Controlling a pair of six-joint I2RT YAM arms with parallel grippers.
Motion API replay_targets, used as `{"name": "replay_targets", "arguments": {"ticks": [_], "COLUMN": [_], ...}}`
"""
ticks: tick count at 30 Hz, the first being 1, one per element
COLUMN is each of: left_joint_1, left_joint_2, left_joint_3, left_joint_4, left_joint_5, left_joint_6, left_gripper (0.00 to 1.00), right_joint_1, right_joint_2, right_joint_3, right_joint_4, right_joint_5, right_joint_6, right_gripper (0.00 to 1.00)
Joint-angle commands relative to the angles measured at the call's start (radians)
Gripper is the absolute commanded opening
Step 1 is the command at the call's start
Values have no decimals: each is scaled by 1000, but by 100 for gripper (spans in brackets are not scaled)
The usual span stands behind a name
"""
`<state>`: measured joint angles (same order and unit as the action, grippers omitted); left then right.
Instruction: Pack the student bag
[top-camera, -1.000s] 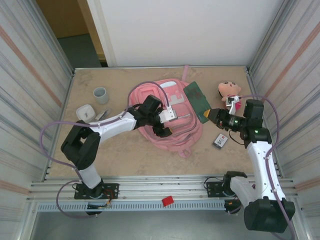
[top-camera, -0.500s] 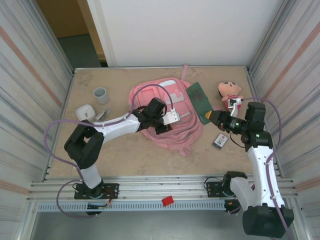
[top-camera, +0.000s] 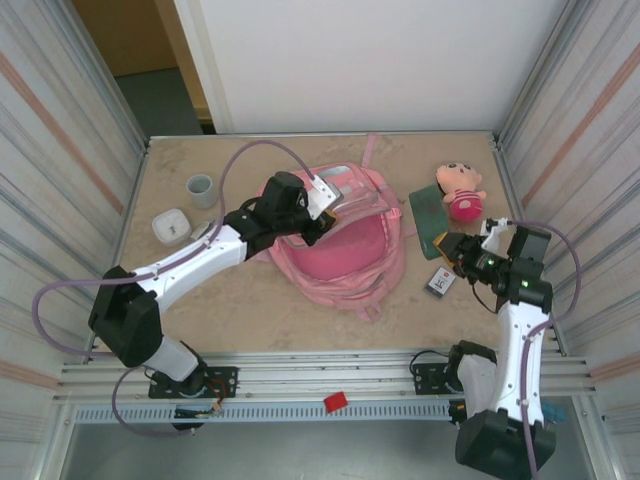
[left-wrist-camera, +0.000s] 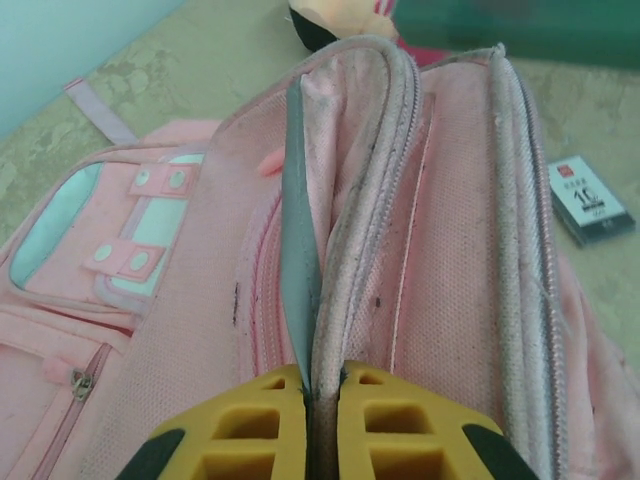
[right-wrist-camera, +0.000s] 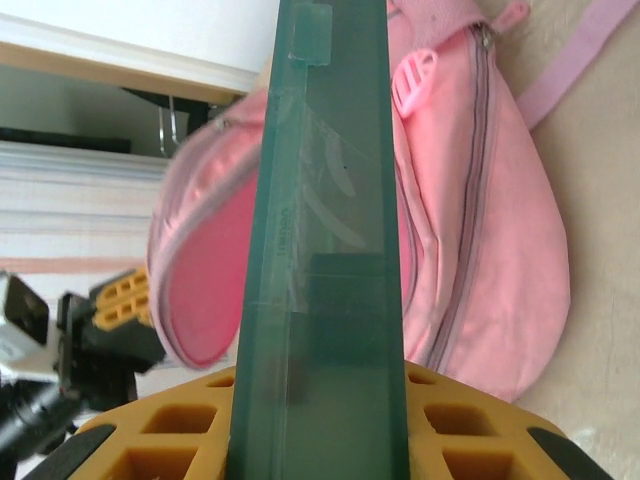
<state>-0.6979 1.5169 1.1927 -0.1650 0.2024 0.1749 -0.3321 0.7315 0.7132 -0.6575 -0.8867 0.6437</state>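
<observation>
Soft and floppy, the student bag (top-camera: 345, 255) sags; the left gripper (left-wrist-camera: 322, 388) jaws clench its zipper rim at eleven o'clock. The right gripper (right-wrist-camera: 320, 388) jaws grasp a stiff green folder (right-wrist-camera: 320, 200).

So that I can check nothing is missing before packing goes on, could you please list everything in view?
student bag: one, pink, middle of the table, main compartment open
green book: one, dark green, right of the bag, held off the table
plush doll: one, pink and tan, far right, beside the book
small box: one, white and black, on the table right of the bag
cup: one, grey, far left
white tub: one, left, nearer than the cup
red item: one, on the near rail
left gripper: yellow, shut on the bag's opening rim
right gripper: yellow, shut on the green book
</observation>
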Motion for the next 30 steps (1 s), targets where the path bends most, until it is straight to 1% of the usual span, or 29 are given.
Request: {"name": "replay_targets", "arguments": {"ticks": [1, 3, 6, 9, 13, 17, 21, 24, 27, 30], "left_joint_1": [24, 24, 26, 31, 38, 43, 50, 57, 68, 82], "left_joint_2": [-3, 4, 11, 14, 13, 4, -12, -24, -38, -56], "left_joint_3": [79, 88, 95, 102, 102, 106, 108, 109, 106, 95], "left_joint_4": [90, 100, 116, 124, 149, 165, 184, 200, 214, 246], "left_joint_5": [33, 45, 58, 70, 90, 126, 165, 193, 211, 229], "left_joint_6": [-95, -101, -114, -130, -144, -147, -165, -180, -193, -212], "left_gripper": [0, 0, 0, 0, 0, 0, 0, 0, 0, 0], "right_joint_1": [51, 122, 271, 426, 584, 717, 817, 878, 926, 953], "right_joint_2": [-82, -96, -100, -82, -15, 140, 363, 501, 615, 741], "right_joint_3": [-24, -45, -76, -127, -195, -202, -179, -137, -86, -65], "right_joint_4": [-76, -69, 4, 160, 401, 628, 884, 1045, 1130, 1292], "right_joint_5": [-60, -63, 3, 79, 180, 257, 295, 348, 402, 428], "right_joint_6": [-2, 32, 106, 223, 342, 395, 451, 480, 511, 601], "right_gripper": [21, 21, 21, 21, 21, 20, 17, 17, 16, 15]}}
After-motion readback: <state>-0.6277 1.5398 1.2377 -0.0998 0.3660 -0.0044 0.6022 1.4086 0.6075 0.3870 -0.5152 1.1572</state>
